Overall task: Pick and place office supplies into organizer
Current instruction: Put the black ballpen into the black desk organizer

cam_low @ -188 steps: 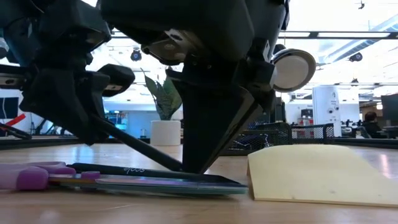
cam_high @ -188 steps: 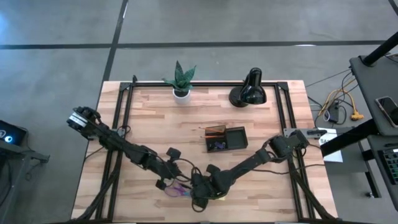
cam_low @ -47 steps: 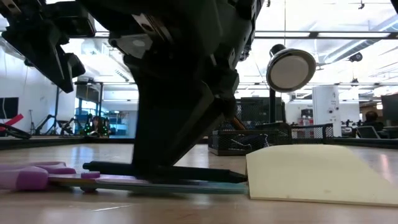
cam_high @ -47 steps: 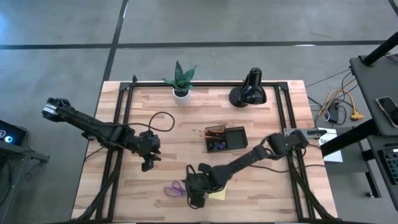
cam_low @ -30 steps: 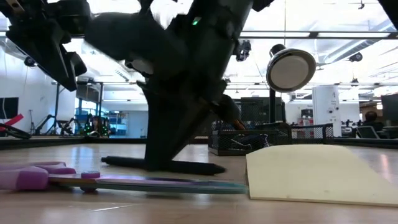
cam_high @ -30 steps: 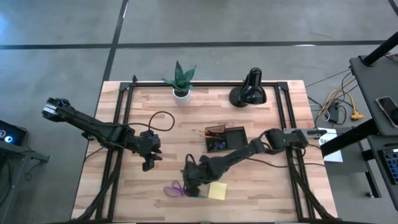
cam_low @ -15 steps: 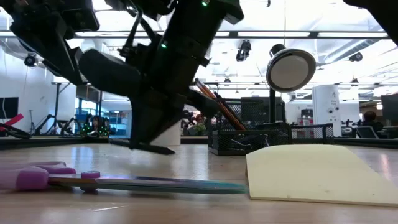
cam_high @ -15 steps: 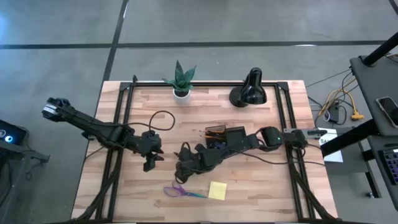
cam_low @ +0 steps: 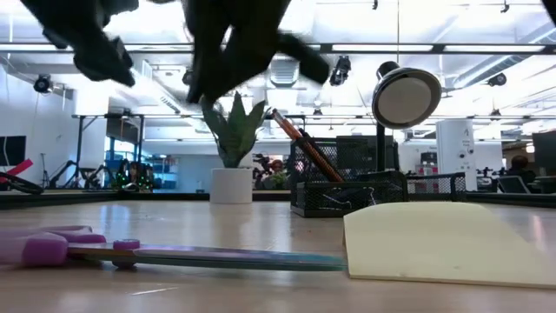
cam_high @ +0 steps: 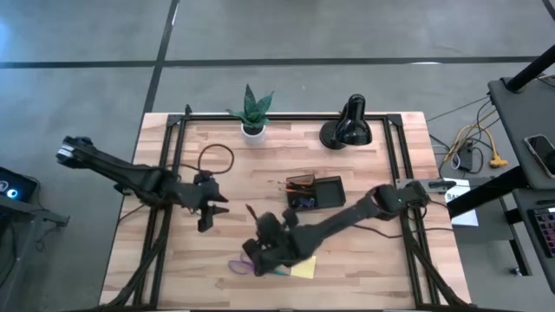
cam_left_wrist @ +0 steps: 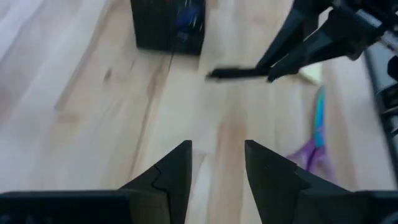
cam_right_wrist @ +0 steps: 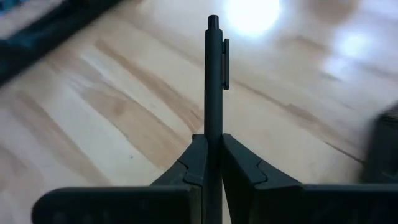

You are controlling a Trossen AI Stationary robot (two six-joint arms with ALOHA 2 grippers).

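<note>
One camera looks straight down on the whole table [cam_high: 364,260], one sits low beside the purple scissors [cam_low: 130,252], probably very close, and both wrist cameras look forward over the wood.

free: bare wood left of organizer [cam_high: 316,192]; blocking: plant [cam_high: 252,113], lamp [cam_high: 347,126]

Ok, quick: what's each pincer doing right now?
Left pincer: open, holding nothing, above bare table.
Right pincer: shut on the black pen, lifted off the table.
</note>
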